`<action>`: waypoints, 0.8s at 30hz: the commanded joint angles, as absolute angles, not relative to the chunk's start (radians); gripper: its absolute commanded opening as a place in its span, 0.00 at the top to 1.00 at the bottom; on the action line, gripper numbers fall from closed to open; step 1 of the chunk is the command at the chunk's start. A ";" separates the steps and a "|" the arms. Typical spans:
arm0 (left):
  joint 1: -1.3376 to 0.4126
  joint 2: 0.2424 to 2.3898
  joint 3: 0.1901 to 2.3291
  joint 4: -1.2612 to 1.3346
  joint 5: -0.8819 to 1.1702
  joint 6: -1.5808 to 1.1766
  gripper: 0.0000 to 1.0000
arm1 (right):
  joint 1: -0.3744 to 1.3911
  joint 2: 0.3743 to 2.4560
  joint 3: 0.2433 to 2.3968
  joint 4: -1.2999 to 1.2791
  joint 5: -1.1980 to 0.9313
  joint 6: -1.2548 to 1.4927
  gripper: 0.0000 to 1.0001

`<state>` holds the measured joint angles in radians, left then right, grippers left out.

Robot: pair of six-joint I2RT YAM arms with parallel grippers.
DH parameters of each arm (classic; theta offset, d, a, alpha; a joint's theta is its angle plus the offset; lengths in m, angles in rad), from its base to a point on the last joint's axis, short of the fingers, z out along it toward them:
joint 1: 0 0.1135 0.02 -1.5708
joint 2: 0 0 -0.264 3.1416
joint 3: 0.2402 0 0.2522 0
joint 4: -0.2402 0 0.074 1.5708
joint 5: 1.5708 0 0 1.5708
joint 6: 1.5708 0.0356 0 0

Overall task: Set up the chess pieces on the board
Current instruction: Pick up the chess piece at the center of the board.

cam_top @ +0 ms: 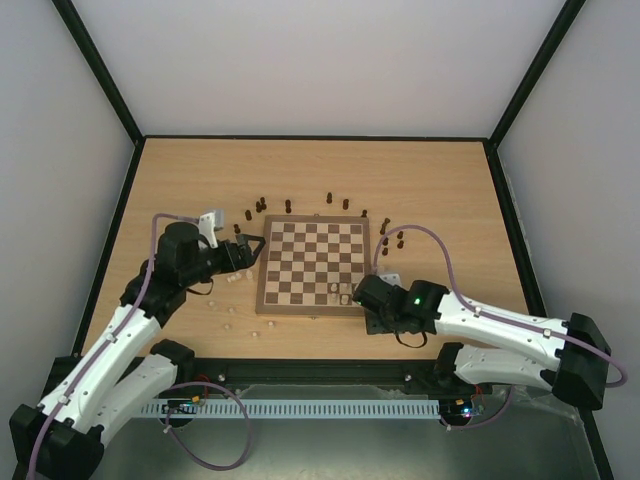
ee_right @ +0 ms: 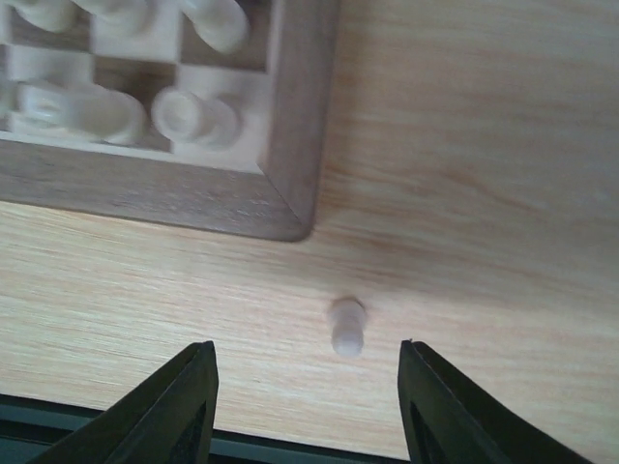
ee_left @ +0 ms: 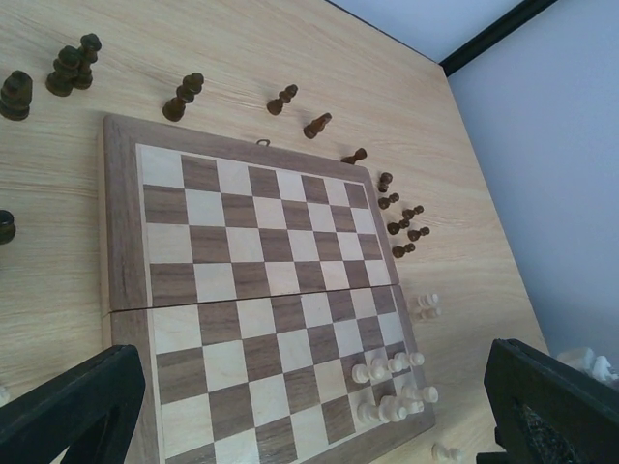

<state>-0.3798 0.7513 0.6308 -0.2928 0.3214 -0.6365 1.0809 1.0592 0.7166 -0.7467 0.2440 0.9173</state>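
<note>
The board [cam_top: 300, 260] lies mid-table, with a few pale chess pieces [cam_top: 340, 294] standing in its near right corner. Dark pieces [cam_top: 289, 206] are scattered on the table along its far edge and right side. My right gripper [ee_right: 308, 387] is open, low over the table just off that board corner [ee_right: 290, 145]. One small pale piece [ee_right: 346, 327] stands on the table ahead of its fingers [ee_right: 189, 401], touching neither. My left gripper [ee_left: 309, 425] hangs wide open above the board's [ee_left: 116, 222] left side, holding nothing. Its view shows the pale group [ee_left: 387, 369] and the dark pieces [ee_left: 184, 95].
More pale pieces [cam_top: 230, 303] lie on the table left of the board, and two [ee_left: 426, 306] stand by its right edge. The table's near edge [ee_right: 290, 449] runs close under the right fingers. Black frame posts [cam_top: 110, 90] and white walls enclose the table.
</note>
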 commanded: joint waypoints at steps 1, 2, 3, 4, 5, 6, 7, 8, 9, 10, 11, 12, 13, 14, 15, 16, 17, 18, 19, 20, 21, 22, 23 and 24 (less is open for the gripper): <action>-0.385 0.773 0.627 -0.252 0.363 -0.602 0.00 | 1.080 1.019 0.650 -0.762 0.212 1.023 0.49; -0.386 0.777 0.630 -0.250 0.365 -0.597 0.01 | 1.080 1.018 0.638 -0.754 0.209 1.028 0.50; -0.385 0.780 0.630 -0.249 0.367 -0.594 0.00 | 1.080 1.020 0.622 -0.742 0.204 1.031 0.50; -0.385 0.782 0.629 -0.246 0.371 -0.593 0.01 | 1.080 1.025 0.614 -0.730 0.199 1.033 0.51; -0.385 0.782 0.627 -0.240 0.377 -0.594 0.00 | 1.080 1.036 0.606 -0.717 0.195 1.034 0.53; -0.386 0.782 0.625 -0.236 0.380 -0.597 0.01 | 1.080 1.052 0.600 -0.706 0.190 1.033 0.56; -0.386 0.783 0.622 -0.233 0.379 -0.598 0.01 | 1.080 1.067 0.594 -0.697 0.188 1.031 0.57; -0.386 0.785 0.620 -0.231 0.379 -0.597 0.01 | 1.080 1.082 0.589 -0.686 0.186 1.031 0.58; -0.385 0.786 0.621 -0.229 0.380 -0.598 0.00 | 1.080 1.093 0.584 -0.677 0.184 1.030 0.58; -0.385 0.789 0.620 -0.227 0.382 -0.598 0.01 | 1.080 1.103 0.581 -0.666 0.182 1.029 0.59; -0.385 0.789 0.618 -0.226 0.382 -0.598 0.00 | 1.080 1.114 0.580 -0.657 0.182 1.026 0.59; -0.385 0.788 0.616 -0.226 0.381 -0.598 0.00 | 1.080 1.122 0.579 -0.652 0.185 1.026 0.59; -0.385 0.788 0.616 -0.225 0.380 -0.599 0.00 | 1.080 1.129 0.580 -0.651 0.189 1.025 0.60; -0.385 0.787 0.615 -0.223 0.379 -0.599 0.01 | 1.080 1.137 0.581 -0.652 0.193 1.024 0.61; -0.386 0.788 0.615 -0.224 0.378 -0.599 0.01 | 1.080 1.144 0.579 -0.652 0.198 1.022 0.61; -0.385 0.788 0.614 -0.224 0.377 -0.599 0.01 | 1.080 1.151 0.578 -0.650 0.201 1.021 0.62; -0.385 0.788 0.615 -0.224 0.376 -0.600 0.00 | 1.079 1.159 0.576 -0.650 0.204 1.018 0.62; -0.385 0.790 0.614 -0.224 0.375 -0.601 0.00 | 1.079 1.164 0.574 -0.649 0.206 1.016 0.62; -0.385 0.790 0.614 -0.224 0.373 -0.601 0.00 | 1.079 1.170 0.572 -0.646 0.207 1.014 0.62; -0.385 0.790 0.614 -0.224 0.373 -0.601 0.00 | 1.078 1.174 0.569 -0.643 0.207 1.012 0.62; -0.386 0.790 0.615 -0.225 0.373 -0.601 0.00 | 1.078 1.178 0.566 -0.639 0.206 1.011 0.63; -0.385 0.790 0.616 -0.224 0.372 -0.601 0.01 | 1.078 1.181 0.563 -0.635 0.206 1.010 0.64; -0.385 0.789 0.616 -0.224 0.371 -0.601 0.00 | 1.077 1.182 0.561 -0.633 0.206 1.009 0.65; -0.386 0.790 0.616 -0.224 0.370 -0.601 0.00 | 1.076 1.182 0.559 -0.631 0.206 1.008 0.66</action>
